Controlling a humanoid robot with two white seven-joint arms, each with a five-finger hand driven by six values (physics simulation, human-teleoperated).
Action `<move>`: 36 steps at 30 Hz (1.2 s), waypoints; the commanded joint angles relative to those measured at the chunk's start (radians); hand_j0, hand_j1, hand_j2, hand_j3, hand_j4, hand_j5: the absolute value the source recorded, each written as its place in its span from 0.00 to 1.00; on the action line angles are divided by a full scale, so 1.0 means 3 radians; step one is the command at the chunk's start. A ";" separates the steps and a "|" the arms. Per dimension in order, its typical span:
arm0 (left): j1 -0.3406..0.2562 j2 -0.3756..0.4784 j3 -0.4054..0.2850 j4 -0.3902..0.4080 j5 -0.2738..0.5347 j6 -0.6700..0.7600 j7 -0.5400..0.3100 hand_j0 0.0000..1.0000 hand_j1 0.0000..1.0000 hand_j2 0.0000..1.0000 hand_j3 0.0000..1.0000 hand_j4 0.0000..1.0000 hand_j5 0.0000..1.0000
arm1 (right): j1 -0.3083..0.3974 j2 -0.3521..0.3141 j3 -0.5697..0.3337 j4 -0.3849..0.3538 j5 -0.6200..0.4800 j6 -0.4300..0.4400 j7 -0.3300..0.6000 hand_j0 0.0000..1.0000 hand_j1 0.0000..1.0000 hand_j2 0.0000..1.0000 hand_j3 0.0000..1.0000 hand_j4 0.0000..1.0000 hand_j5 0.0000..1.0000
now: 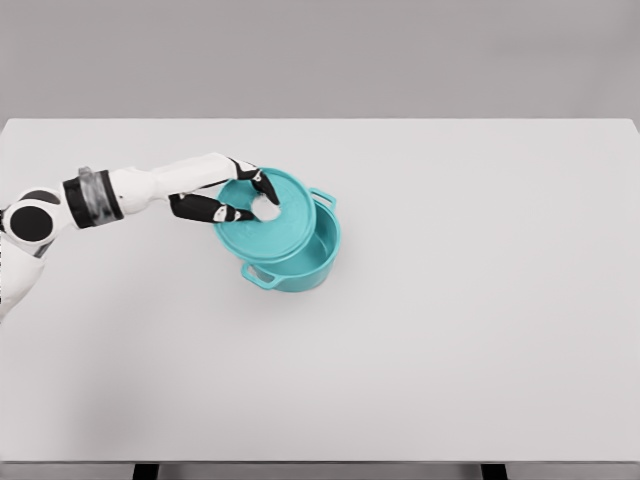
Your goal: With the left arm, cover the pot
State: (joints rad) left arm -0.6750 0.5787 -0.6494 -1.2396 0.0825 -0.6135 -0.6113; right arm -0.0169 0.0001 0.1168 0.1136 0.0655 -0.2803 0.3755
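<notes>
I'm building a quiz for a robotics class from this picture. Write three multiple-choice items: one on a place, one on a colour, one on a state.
1. Where is the round teal lid?
A. Flat on the white table
B. Offset over the teal two-handled pot
C. Under the pot

2. The lid's knob is:
A. White
B. Red
C. Black

3. The left hand is:
A. Open, away from the lid
B. At the lid's knob
C. Out of view

Answers:
1 B, the pot's right side shows uncovered.
2 A, it shows pale between the fingers.
3 B, fingers close around the knob.

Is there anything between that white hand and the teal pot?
Yes, in the head view the left hand grips the teal lid by its white knob, above the pot.
</notes>
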 commanded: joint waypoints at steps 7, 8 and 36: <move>0.0010 -0.0104 0.0002 0.0006 0.0027 0.0009 0.0001 0.58 0.58 0.58 0.58 0.58 0.58 | 0.0000 0.0000 -0.0001 0.0000 0.0002 -0.0002 0.0001 1.00 1.00 1.00 1.00 1.00 1.00; 0.0015 -0.0104 0.0002 0.0006 0.0027 0.0009 0.0001 0.58 0.58 0.58 0.58 0.58 0.58 | 0.0000 0.0000 -0.0001 0.0000 0.0002 -0.0002 0.0001 1.00 1.00 1.00 1.00 1.00 1.00; 0.0046 -0.0201 -0.0019 0.0001 0.0021 0.0009 0.0001 0.58 0.58 0.58 0.58 0.58 0.58 | 0.0000 0.0000 -0.0001 0.0000 0.0002 -0.0002 0.0001 1.00 1.00 1.00 1.00 1.00 1.00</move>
State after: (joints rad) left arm -0.6611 0.5206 -0.6555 -1.2394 0.0814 -0.6128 -0.6108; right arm -0.0169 0.0001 0.1168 0.1136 0.0655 -0.2803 0.3755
